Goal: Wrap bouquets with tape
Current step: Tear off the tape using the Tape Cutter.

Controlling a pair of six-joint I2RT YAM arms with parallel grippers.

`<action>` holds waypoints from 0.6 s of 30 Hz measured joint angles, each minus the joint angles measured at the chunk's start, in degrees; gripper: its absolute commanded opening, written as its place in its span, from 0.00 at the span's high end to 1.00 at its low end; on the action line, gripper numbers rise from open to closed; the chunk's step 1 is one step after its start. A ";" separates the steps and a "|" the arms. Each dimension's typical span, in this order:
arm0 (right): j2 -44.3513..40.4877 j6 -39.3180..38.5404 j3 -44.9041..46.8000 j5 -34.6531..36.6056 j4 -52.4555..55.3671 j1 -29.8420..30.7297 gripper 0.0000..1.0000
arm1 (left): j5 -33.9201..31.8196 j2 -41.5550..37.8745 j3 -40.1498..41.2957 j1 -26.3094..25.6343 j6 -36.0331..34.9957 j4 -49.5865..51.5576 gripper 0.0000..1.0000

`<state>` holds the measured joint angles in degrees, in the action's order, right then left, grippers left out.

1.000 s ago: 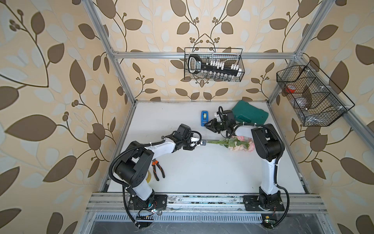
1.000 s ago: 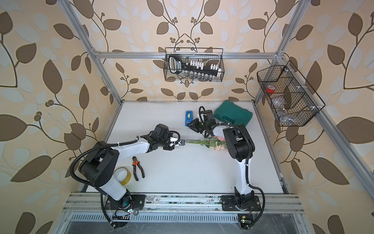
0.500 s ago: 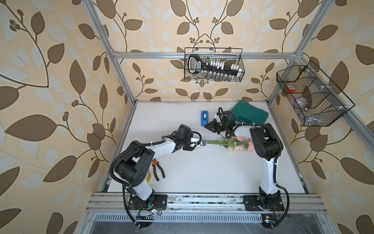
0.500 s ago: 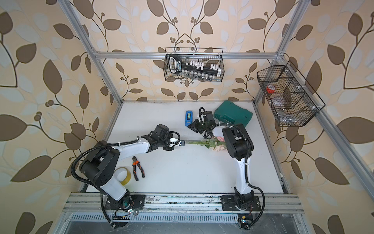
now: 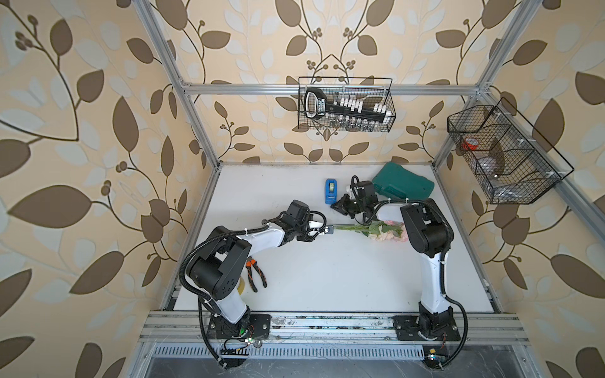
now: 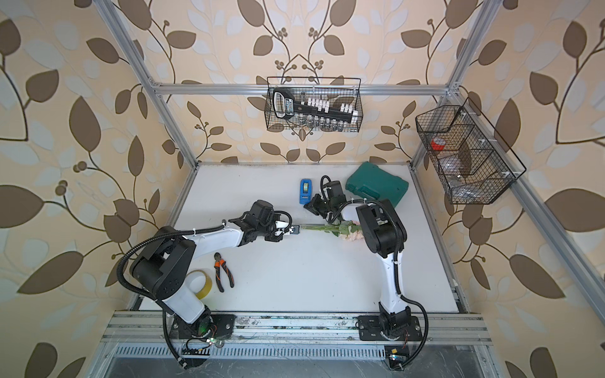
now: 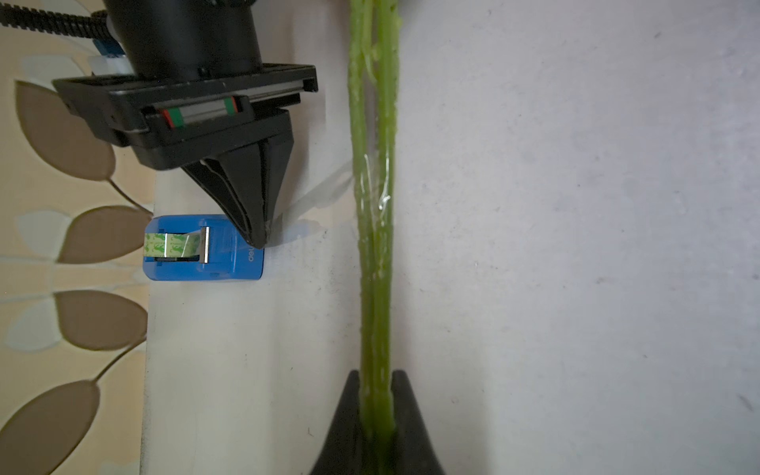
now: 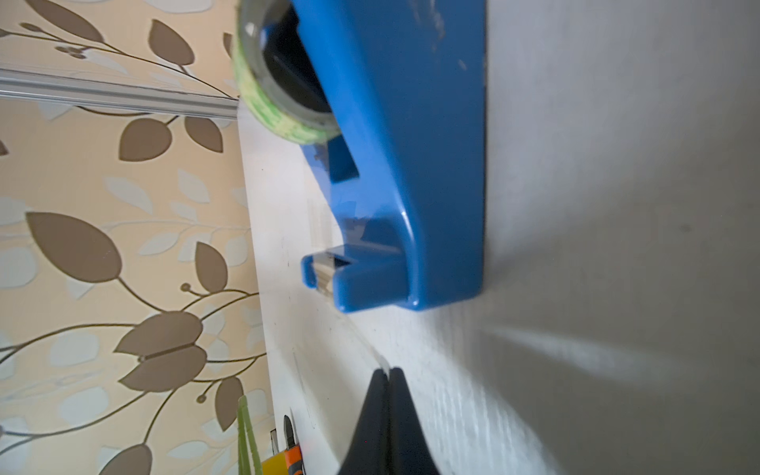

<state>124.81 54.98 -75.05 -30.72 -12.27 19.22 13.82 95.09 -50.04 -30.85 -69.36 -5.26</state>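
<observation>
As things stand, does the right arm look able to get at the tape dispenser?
Probably yes: the right gripper sits beside the tape dispenser, nothing between them, though its fingers are shut, seemingly pinching a clear strip stuck to the stems.

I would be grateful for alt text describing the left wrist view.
The left fingers clamp green bouquet stems over a white table. A clear tape strip stretches from the stems to the shut right fingers, beside a blue tape dispenser.

This is a robot lab cell: an aluminium frame (image 5: 245,89), wallpapered walls (image 5: 82,147), two arms (image 5: 429,278) bolted to a rail (image 5: 327,322) at six o'clock, a wire tool basket (image 5: 314,126) at twelve, and a side basket (image 5: 465,121) at two.
</observation>
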 measured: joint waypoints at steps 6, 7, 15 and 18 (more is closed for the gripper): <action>0.11 1.88 -1.73 2.08 3.48 0.59 1.00 | -1.03 -1.40 0.50 0.00 -0.59 -0.57 1.00; 0.26 2.45 -2.16 2.23 4.13 0.59 1.00 | -1.33 -1.73 0.55 0.02 -0.61 -0.59 1.00; 1.07 7.85 -4.17 2.51 7.15 0.76 1.00 | -3.67 -4.31 0.74 0.02 -1.05 -0.44 1.00; 0.37 9.70 -3.43 3.04 6.99 0.87 1.00 | -3.78 -4.90 0.76 0.00 -1.05 -0.44 1.00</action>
<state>125.19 64.69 -78.48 -27.68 -5.28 20.10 10.04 90.19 -49.28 -30.85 -70.41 -5.69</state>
